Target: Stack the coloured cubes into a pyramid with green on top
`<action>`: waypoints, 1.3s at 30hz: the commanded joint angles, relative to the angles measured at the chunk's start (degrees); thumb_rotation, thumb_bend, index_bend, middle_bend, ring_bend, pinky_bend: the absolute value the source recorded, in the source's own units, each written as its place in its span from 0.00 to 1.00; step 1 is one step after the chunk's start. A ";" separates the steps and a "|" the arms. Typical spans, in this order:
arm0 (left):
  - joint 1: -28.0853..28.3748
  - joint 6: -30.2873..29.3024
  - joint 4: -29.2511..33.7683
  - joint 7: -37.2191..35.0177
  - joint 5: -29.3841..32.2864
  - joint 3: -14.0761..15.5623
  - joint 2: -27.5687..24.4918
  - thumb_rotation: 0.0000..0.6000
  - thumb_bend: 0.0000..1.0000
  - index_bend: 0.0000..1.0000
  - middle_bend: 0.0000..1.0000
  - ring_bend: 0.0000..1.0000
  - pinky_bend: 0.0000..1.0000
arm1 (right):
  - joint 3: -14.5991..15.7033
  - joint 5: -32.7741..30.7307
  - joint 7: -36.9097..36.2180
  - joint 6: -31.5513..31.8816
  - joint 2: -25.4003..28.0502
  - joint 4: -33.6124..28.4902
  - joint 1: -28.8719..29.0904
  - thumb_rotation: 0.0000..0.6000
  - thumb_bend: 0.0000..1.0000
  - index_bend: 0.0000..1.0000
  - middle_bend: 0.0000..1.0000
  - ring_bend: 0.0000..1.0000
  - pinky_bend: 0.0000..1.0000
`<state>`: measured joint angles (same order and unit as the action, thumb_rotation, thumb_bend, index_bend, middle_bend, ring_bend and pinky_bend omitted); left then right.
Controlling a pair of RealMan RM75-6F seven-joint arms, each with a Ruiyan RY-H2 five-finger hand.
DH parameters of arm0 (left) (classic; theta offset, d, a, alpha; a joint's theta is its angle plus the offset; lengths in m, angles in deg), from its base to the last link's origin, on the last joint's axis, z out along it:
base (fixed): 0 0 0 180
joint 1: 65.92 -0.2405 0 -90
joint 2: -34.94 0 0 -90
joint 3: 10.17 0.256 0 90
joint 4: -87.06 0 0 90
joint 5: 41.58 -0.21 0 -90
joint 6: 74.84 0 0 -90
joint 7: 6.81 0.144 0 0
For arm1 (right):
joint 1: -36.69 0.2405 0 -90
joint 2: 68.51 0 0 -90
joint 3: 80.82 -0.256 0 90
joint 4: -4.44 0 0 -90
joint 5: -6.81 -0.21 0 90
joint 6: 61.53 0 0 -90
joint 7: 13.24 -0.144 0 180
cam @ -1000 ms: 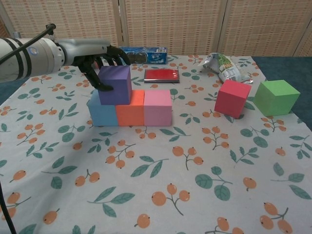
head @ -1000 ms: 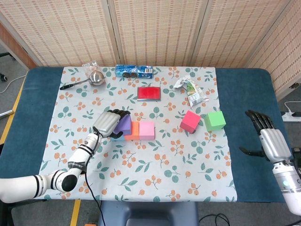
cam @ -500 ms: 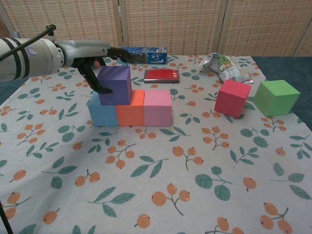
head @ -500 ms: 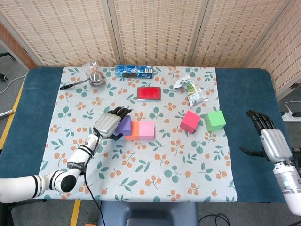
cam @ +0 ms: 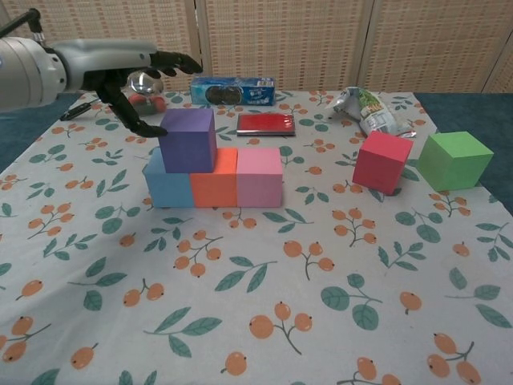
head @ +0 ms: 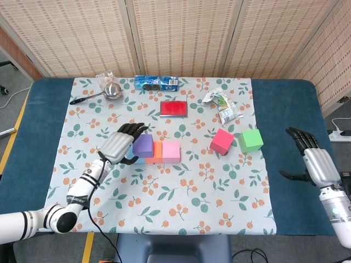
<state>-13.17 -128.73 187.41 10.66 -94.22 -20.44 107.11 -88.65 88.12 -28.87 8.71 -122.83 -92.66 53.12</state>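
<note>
Purple cube (cam: 189,139) sits atop my blue cube (cam: 167,184) and orange cube (cam: 215,180), pink cube (cam: 259,177) alongside. My left hand (head: 117,144) hovers at its nine o'clock, fingers spread, holding nothing. Red cube (cam: 382,161) and green cube (cam: 454,160) wait at three o'clock; my right hand (head: 315,160) is splayed over the table's edge.

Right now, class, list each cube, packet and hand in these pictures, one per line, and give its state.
purple cube: stacked on the blue and orange cubes, released
blue cube: in the base row, left end
orange cube: base row, middle
pink cube: base row, right end
red cube: loose on the cloth
green cube: loose, unstacked
snack packet: crumpled
left hand: open, beside the purple cube
right hand: open
</note>
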 commanded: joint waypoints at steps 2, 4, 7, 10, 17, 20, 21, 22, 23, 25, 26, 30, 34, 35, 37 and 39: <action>-5.56 -6.54 3.27 -2.75 -5.28 1.57 -3.45 1.00 0.31 0.01 0.00 0.00 0.07 | -0.30 0.25 -1.11 -5.11 0.07 1.81 3.40 1.00 0.02 0.00 0.06 0.00 0.00; -8.17 -9.44 3.90 -3.61 -7.23 2.61 -4.36 1.00 0.31 0.03 0.00 0.00 0.07 | -0.50 0.05 -0.46 -7.60 -0.76 2.44 5.20 1.00 0.02 0.00 0.08 0.00 0.00; -11.23 -11.99 4.56 -4.91 -9.68 4.21 -5.51 1.00 0.31 0.05 0.00 0.00 0.07 | -1.07 -1.80 1.21 -11.59 -2.40 3.36 7.87 1.00 0.02 0.00 0.09 0.00 0.00; -14.28 -14.01 5.08 -6.41 -12.34 6.03 -6.59 1.00 0.32 0.07 0.00 0.00 0.07 | -2.14 -5.70 5.37 -15.72 -5.27 4.64 11.02 1.00 0.02 0.00 0.12 0.00 0.00; -18.84 -15.52 4.47 -9.16 -17.14 8.86 -7.62 1.00 0.32 0.08 0.00 0.00 0.07 | -4.69 -19.43 18.20 -22.21 -14.15 8.13 18.57 1.00 0.02 0.00 0.16 0.00 0.00; -20.55 -16.64 4.01 -10.16 -19.36 9.63 -7.48 1.00 0.32 0.08 0.00 0.00 0.07 | -4.97 -23.96 23.12 -22.75 -17.85 9.75 21.15 1.00 0.02 0.00 0.16 0.00 0.00; -21.03 -16.92 3.77 -10.52 -20.05 9.87 -7.36 1.00 0.31 0.08 0.00 0.00 0.07 | -5.01 -25.30 24.32 -22.99 -18.86 10.28 21.87 1.00 0.02 0.00 0.16 0.00 0.00; -21.50 -17.13 3.50 -10.89 -20.73 10.16 -7.23 1.00 0.31 0.08 0.00 0.00 0.07 | -5.07 -26.64 25.33 -23.26 -19.81 10.80 22.56 1.00 0.02 0.00 0.16 0.00 0.00; -22.11 -17.32 3.10 -11.48 -21.60 10.54 -7.11 1.00 0.32 0.08 0.00 0.00 0.07 | -5.18 -28.28 26.59 -23.47 -21.05 11.56 23.45 1.00 0.02 0.00 0.16 0.00 0.00; -23.09 -17.55 2.26 -12.80 -22.83 11.04 -6.90 1.00 0.32 0.08 0.00 0.00 0.08 | -5.27 -30.63 28.79 -23.33 -23.14 13.12 24.85 1.00 0.02 0.00 0.16 0.00 0.00; -23.51 -17.69 1.90 -13.43 -23.28 11.18 -6.84 1.00 0.32 0.08 0.00 0.00 0.09 | -5.30 -31.45 29.68 -23.12 -24.01 13.81 25.39 1.00 0.02 0.00 0.16 0.00 0.00; -25.34 -18.88 0.53 -16.24 -25.41 11.57 -6.77 1.00 0.31 0.08 0.00 0.00 0.09 | -5.64 -34.92 32.38 -22.61 -26.96 16.51 27.26 1.00 0.02 0.00 0.16 0.00 0.00; -27.21 -20.58 -0.25 -19.30 -27.53 11.73 -6.88 1.00 0.32 0.08 0.00 0.00 0.09 | -5.95 -37.42 33.76 -22.73 -28.95 18.67 28.66 1.00 0.02 0.00 0.16 0.00 0.00; -27.74 -21.07 -0.45 -20.14 -28.13 11.80 -6.94 1.00 0.32 0.08 0.00 0.00 0.09 | -5.99 -37.91 34.04 -22.70 -29.39 19.18 28.94 1.00 0.02 0.00 0.16 0.00 0.00; -28.44 -21.46 -0.51 -21.28 -28.71 11.89 -7.17 1.00 0.32 0.08 0.00 0.00 0.09 | -5.95 -38.27 34.56 -22.68 -29.93 19.85 29.40 1.00 0.02 0.00 0.16 0.00 0.00; -29.07 -21.77 -0.51 -22.55 -29.39 11.90 -7.45 1.00 0.32 0.08 0.00 0.00 0.09 | -6.11 -39.47 35.48 -22.68 -31.74 22.30 30.36 1.00 0.02 0.00 0.16 0.00 0.00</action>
<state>-41.75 -150.14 187.02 -11.25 -123.12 -8.61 99.89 -94.62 49.76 5.68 -13.95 -152.85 -72.84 82.52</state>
